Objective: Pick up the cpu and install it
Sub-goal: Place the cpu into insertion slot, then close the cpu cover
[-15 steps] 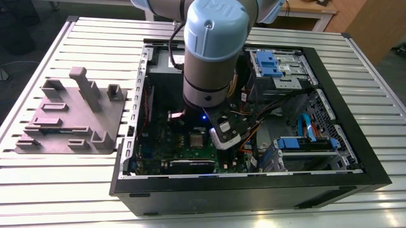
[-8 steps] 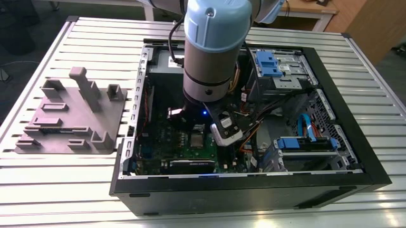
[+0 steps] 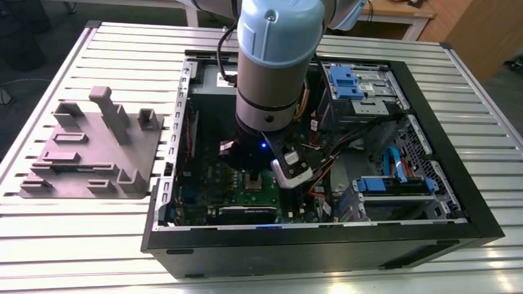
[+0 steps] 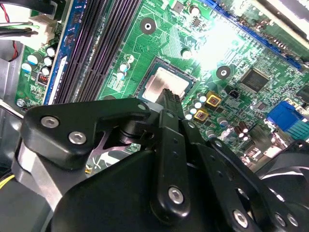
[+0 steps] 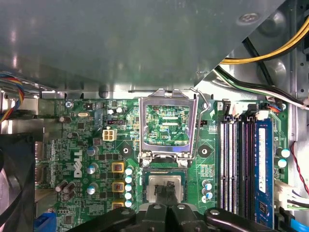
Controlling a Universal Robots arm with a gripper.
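The cpu (image 5: pixel 177 186) (image 4: pixel 161 83) lies flat in the open socket on the green motherboard (image 5: pixel 77 159), its silver top facing up. My gripper (image 5: pixel 165 189) (image 4: pixel 170 95) hangs directly over the chip's middle, its two narrow black fingertips pressed together with nothing visible between them. I cannot tell whether the tips touch the chip. The silver socket bracket (image 5: pixel 167 124) stands tilted up behind the socket, with its wire lever swung out. In the exterior view the arm reaches down into the open computer case (image 3: pixel 457 153), with the gripper (image 3: pixel 256 179) low over the board.
Dark memory slots (image 5: pixel 236 164) run beside the socket. The big grey power-supply box (image 5: pixel 120 38) looms behind the bracket, with cable bundles (image 5: pixel 260 82) next to it. A black fan (image 5: pixel 14 183) sits at the board's edge. A grey fixture tray (image 3: pixel 90 147) lies at the exterior view's left.
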